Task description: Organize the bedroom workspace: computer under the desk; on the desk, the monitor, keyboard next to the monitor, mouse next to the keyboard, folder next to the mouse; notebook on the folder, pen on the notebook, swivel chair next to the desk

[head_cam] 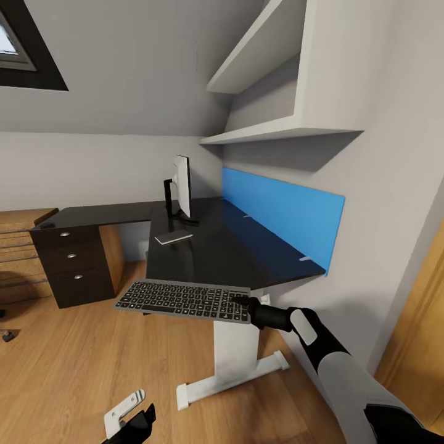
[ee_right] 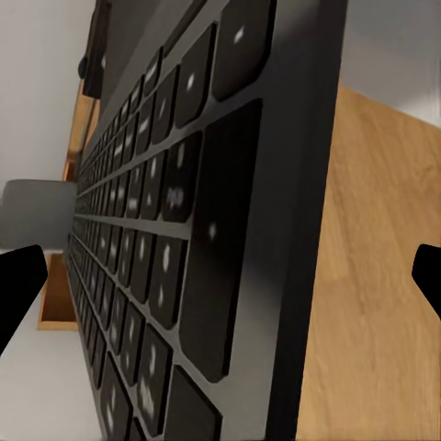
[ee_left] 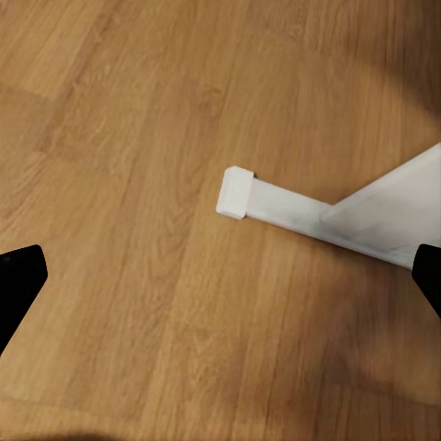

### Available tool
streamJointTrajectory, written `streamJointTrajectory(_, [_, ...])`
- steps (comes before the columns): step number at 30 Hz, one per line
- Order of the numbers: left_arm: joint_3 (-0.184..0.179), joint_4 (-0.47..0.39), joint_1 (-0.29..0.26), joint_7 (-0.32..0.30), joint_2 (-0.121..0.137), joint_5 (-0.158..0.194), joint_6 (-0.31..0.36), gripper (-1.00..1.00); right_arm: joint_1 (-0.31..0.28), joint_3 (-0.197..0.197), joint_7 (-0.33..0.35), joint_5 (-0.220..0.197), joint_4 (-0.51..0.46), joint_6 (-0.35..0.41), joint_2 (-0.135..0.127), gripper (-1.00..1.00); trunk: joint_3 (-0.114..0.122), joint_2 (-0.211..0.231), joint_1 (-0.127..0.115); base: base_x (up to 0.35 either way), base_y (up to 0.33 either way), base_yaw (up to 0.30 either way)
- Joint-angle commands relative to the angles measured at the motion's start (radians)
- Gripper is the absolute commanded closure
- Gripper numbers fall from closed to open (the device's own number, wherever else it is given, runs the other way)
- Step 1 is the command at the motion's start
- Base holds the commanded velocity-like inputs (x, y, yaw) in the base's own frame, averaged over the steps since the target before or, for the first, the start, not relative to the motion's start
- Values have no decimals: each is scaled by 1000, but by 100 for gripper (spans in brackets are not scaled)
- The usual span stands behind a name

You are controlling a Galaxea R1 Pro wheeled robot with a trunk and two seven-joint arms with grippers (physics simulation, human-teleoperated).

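Observation:
My right gripper (head_cam: 242, 303) holds the dark keyboard (head_cam: 182, 300) by its right end, level in the air just in front of the black desk (head_cam: 234, 246). In the right wrist view the keyboard (ee_right: 165, 230) lies close between the fingertips (ee_right: 18, 285). The monitor (head_cam: 181, 185) stands edge-on at the desk's far part, with a pale flat item (head_cam: 173, 237) before it. My left gripper (head_cam: 132, 419) hangs low and open over the wood floor, with the desk's white foot (ee_left: 276, 202) seen between its fingers (ee_left: 18, 285).
A dark drawer cabinet (head_cam: 74, 265) stands under the desk's left wing. A blue panel (head_cam: 277, 216) lines the wall behind the desk, under white shelves (head_cam: 277, 129). The desk's white leg (head_cam: 234, 357) stands right before me. A wooden door (head_cam: 419, 345) is at the right.

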Motion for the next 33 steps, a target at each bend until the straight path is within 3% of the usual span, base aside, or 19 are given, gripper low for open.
streamJointTrajectory(1, [-2,-2,0,6,1,4,3,-100,-1,-8,2,3,0,7,2,-100,-1,0,0,0,0,0])
streamJointTrajectory(20, [-22,-2,0,6,1,4,1,-100,-1,-9,2,3,-3,7,3,-100,-1,0,0,0,0,0])
streamJointTrajectory(21, [-22,-2,0,6,1,4,1,-100,-1,-9,2,3,-3,7,3,100,-1,0,0,0,0,0])
streamJointTrajectory(33, [-24,-2,0,9,0,4,1,-100,-1,-11,2,4,-3,7,1,100,-1,0,0,0,0,0])
